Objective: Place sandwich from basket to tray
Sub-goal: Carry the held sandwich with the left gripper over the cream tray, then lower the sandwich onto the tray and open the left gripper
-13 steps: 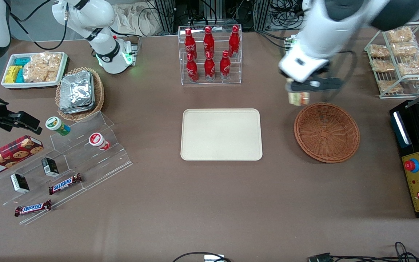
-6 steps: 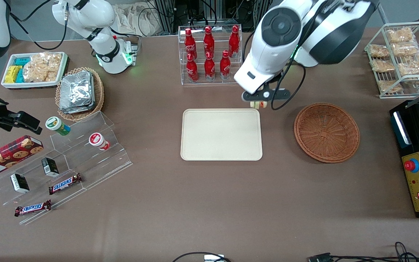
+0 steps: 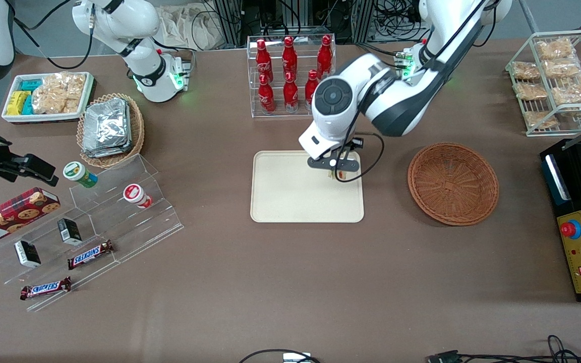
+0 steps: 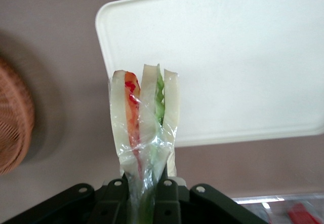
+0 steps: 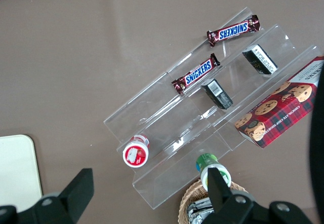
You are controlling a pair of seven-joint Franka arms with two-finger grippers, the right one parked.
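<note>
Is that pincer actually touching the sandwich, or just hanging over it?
Touching. The left wrist view shows the pincer shut on the wrapped sandwich, its fingers pressing the wrap from both sides, above the tray.

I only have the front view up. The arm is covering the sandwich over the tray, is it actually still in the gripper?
Observer: Yes. The left wrist view shows the gripper shut on the sandwich, pinching its wrapped lower end.
Operator: Which way is it hanging?
Observer: It stands out lengthwise from the fingers, orange-red layer beside the green one.
Operator: Is it on the tray?
Observer: The tray lies under it, near a rounded corner; they do not touch.
Operator: And the basket?
Observer: The basket holds nothing.
</note>
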